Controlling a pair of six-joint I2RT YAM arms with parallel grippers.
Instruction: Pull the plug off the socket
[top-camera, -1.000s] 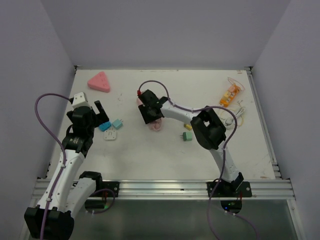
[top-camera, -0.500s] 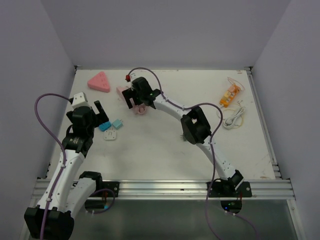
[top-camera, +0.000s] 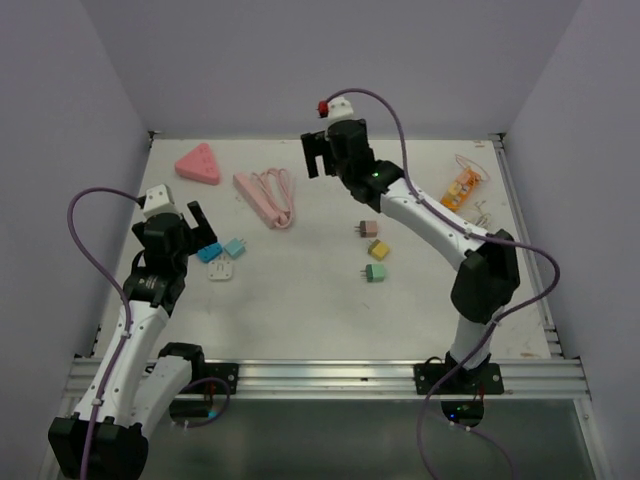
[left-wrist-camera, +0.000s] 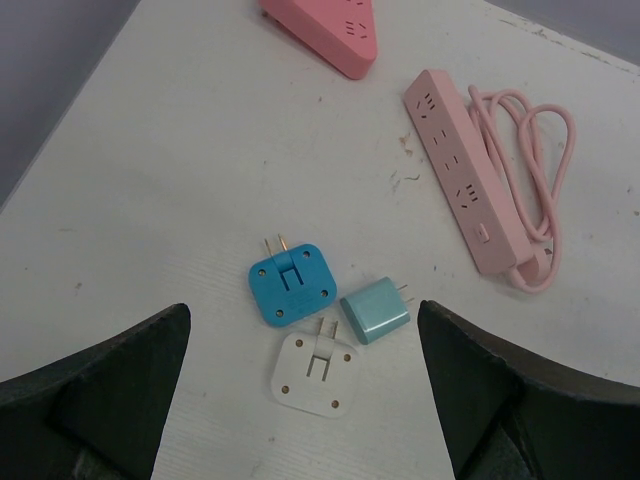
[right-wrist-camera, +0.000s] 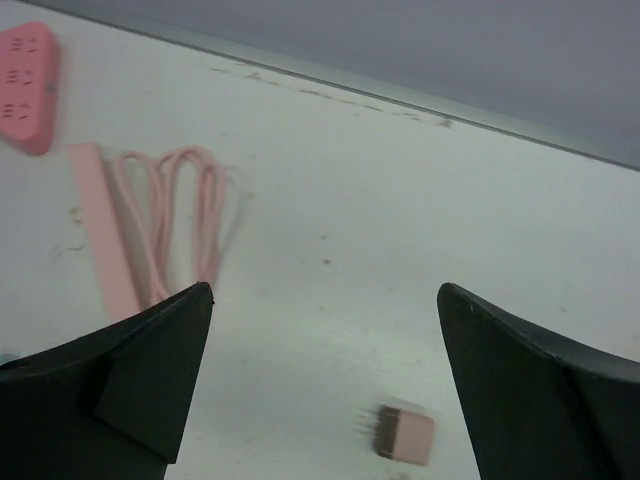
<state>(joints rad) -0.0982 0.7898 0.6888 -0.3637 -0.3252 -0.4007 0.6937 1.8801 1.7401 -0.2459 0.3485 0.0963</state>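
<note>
Right pincer (top-camera: 322, 163) hangs wide open over the far middle of the surface (top-camera: 300, 300), holding nothing. Left pincer (left-wrist-camera: 303, 315) also gapes empty, above the blue adapter (left-wrist-camera: 292, 285), teal charger (left-wrist-camera: 375, 312) and white adapter (left-wrist-camera: 315, 372). Pink power strip (left-wrist-camera: 460, 180) lies flat at far left-centre, sockets sideways and bare, with its rubbery cord (left-wrist-camera: 545, 160) looped alongside. Boxy pink plug (top-camera: 368, 228) sits well apart to the right, so I judge the unplugging done. All are matte moulded plastic with rounded corners.
</note>
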